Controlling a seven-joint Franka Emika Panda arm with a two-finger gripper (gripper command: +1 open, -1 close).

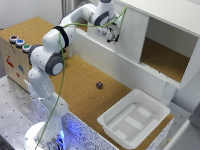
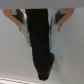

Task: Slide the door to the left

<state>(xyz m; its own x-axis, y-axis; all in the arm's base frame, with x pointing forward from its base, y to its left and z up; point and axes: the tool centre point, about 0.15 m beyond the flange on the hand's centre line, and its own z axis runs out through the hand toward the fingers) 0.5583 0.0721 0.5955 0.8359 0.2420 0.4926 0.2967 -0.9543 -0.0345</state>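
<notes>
Door (image 1: 131, 35), a plain white panel, stands upright in the cabinet (image 1: 165, 20) front with its long axis vertical, covering the half on the exterior view's left; the right half shows the cork-lined inside. Claw (image 1: 114, 36) sits against the panel's face, arm reaching up from its base on the table (image 1: 85, 85). Its fingers (image 2: 20, 27) are closed on a dark handle. White tray (image 1: 134, 117) lies nearer.

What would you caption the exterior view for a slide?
Robot arm's gripper reaches the white sliding door of a cabinet.

tray (image 1: 134, 118) lies before cabinet (image 1: 165, 30); small object (image 1: 99, 85) on cork table (image 1: 80, 80).
</notes>
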